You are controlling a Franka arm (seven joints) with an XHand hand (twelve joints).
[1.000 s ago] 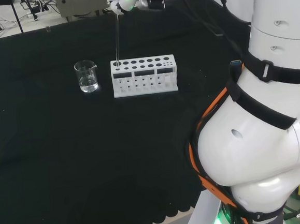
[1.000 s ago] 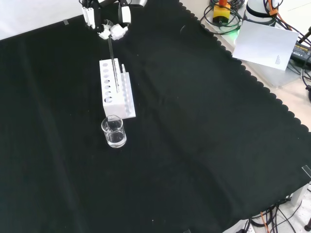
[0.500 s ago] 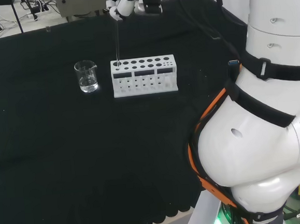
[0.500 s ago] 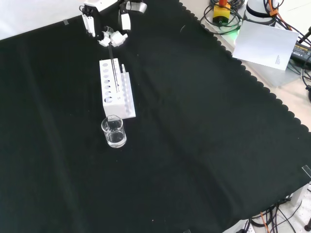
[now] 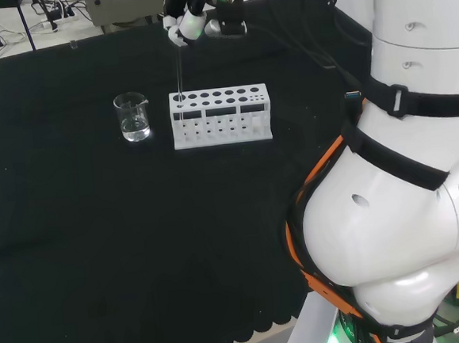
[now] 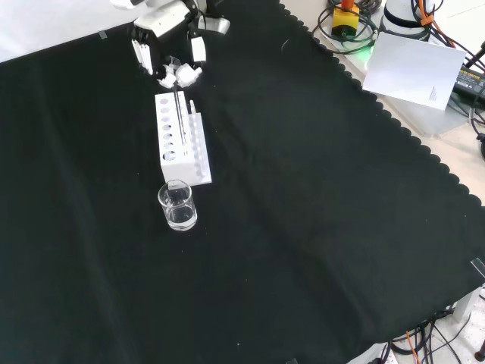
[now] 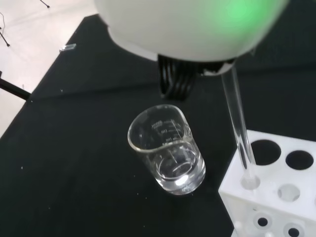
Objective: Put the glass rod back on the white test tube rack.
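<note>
The white test tube rack (image 5: 221, 118) stands on the black cloth, its holes in two rows. A thin glass rod (image 5: 179, 70) stands nearly upright with its lower end in the rack's leftmost hole in the head view. The hand (image 5: 187, 22) is high above the rack, its fingers curled round the rod's top. From the front, the hand (image 6: 171, 64) hangs over the rack's far end (image 6: 164, 121) and the rod (image 6: 179, 114) runs down along the holes. Close up, the rod (image 7: 239, 129) enters a corner hole of the rack (image 7: 281, 203) beneath the blurred white hand (image 7: 187, 29).
A small glass beaker (image 5: 133, 117) with a little clear liquid stands just left of the rack in the head view. From the front the beaker (image 6: 177, 205) is nearer than the rack, and it stands beside the rack's corner as a beaker (image 7: 168, 148) close up. The arm's white links (image 5: 397, 174) rise at the right.
The hand has come down toward the rack with the rod in it, and the rod's lower end has sunk further into the end hole. Rack and beaker have not moved.
</note>
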